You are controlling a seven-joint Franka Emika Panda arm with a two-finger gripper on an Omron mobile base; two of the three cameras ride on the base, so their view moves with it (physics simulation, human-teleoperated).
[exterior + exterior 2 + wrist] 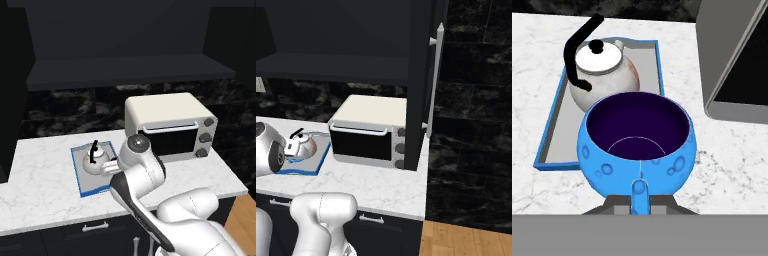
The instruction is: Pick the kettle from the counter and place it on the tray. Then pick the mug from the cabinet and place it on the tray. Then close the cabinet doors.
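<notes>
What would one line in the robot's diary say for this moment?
kettle: on tray | mug: held by gripper above the counter, near tray | cabinet door: open | left: place mug, shut doors

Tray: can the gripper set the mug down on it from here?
Probably yes. The gripper holds the mug close above the tray. The kettle fills the tray's far part, but grey floor nearer the mug looks bare, though tight.
</notes>
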